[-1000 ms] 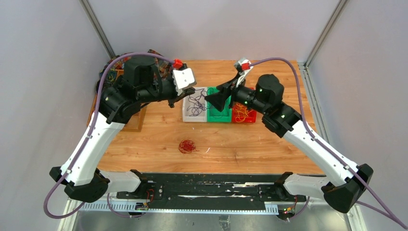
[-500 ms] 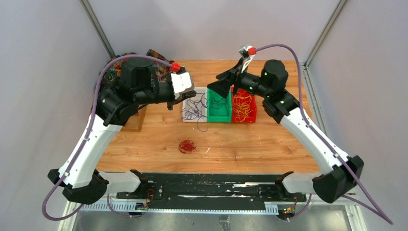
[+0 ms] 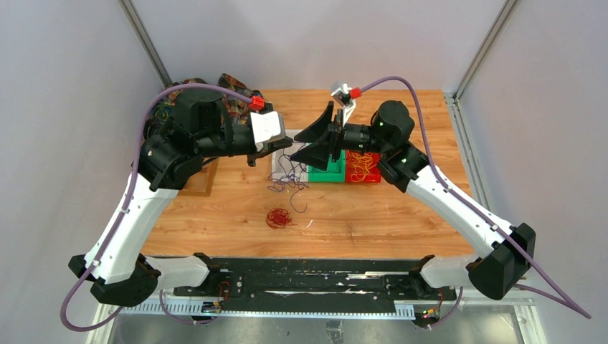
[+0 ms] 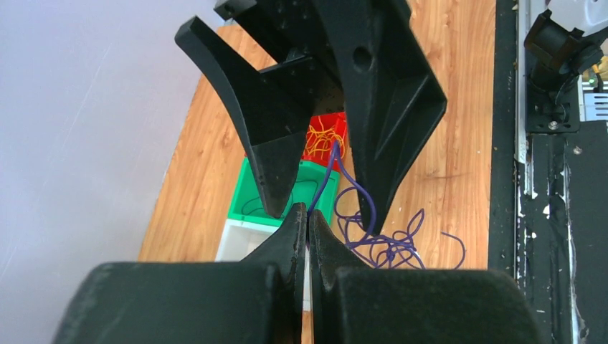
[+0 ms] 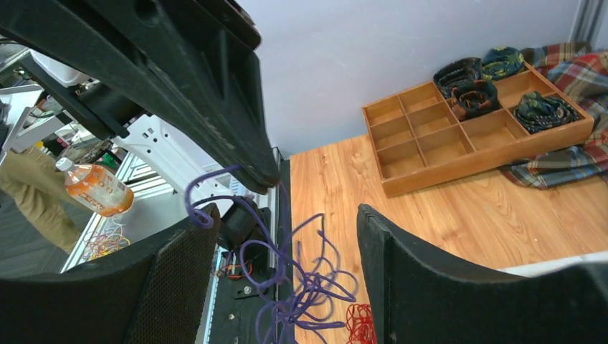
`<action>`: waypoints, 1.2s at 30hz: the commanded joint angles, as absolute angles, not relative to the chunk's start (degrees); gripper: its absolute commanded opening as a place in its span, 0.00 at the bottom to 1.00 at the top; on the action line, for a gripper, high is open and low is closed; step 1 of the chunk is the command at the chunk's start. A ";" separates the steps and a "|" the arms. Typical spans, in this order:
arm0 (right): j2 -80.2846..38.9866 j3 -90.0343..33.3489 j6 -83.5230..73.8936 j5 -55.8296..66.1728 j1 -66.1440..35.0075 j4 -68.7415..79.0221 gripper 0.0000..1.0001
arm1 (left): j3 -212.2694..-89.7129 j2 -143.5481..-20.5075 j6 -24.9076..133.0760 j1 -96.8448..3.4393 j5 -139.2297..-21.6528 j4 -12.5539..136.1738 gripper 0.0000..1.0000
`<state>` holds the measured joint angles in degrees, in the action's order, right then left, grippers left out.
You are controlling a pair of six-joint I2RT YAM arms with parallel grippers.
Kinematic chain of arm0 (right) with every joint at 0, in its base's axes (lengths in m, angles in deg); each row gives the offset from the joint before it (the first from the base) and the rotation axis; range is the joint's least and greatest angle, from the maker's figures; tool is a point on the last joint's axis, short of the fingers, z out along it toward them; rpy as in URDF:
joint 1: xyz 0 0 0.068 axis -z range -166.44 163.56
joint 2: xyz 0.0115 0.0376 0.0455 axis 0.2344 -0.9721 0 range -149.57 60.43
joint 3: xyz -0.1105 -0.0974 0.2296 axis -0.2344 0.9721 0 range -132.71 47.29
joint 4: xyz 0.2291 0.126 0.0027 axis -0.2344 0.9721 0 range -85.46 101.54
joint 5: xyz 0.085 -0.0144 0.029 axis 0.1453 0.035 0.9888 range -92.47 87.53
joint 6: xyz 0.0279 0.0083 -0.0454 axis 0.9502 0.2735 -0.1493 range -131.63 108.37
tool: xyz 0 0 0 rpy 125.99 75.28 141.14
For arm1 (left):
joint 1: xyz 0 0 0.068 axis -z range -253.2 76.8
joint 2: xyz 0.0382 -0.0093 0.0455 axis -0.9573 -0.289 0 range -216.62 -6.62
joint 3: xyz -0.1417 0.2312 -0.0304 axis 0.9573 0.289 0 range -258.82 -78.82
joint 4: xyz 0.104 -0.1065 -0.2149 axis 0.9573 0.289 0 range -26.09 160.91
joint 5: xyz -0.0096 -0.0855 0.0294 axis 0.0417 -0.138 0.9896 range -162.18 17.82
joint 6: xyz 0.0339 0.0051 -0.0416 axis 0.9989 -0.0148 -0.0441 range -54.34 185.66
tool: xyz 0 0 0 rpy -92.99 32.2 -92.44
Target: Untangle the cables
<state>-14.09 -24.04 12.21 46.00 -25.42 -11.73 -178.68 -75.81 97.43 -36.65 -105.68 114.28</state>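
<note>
My left gripper point(image 3: 285, 145) point(image 4: 308, 217) is shut on a strand of the dark purple-blue cable tangle point(image 3: 290, 183) point(image 4: 391, 240), which hangs from it over the table in front of the bins. My right gripper point(image 3: 313, 137) point(image 5: 287, 215) is wide open, facing the left one. The hanging tangle point(image 5: 305, 287) lies between its fingers point(image 5: 430, 287), touching neither clearly. A red cable tangle point(image 3: 279, 217) point(image 5: 358, 322) lies on the table nearer the arms. Yellow-orange cables fill the red bin point(image 3: 363, 167) point(image 4: 326, 135).
A white bin point(image 3: 278, 169), green bin point(image 3: 328, 172) and the red bin stand in a row mid-table. A wooden compartment tray point(image 5: 459, 140) with dark coiled rolls point(image 5: 473, 86) lies on plaid cloth point(image 5: 566, 161) at the far left.
The right gripper has swung left to face the left gripper, jaws wide. The purple-blue tangle has swung forward from over the white bin and now hangs in front of it.
</note>
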 commanded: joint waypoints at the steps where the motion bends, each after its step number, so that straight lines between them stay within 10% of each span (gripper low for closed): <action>1: -14.30 -24.93 12.14 45.99 -27.94 -13.88 0.70 | -179.85 -75.44 97.15 -36.46 -107.30 114.53 0.00; 36: -7.84 -26.72 12.99 43.19 -15.01 2.25 0.65 | -177.87 -69.66 98.08 -36.17 -109.16 114.55 0.00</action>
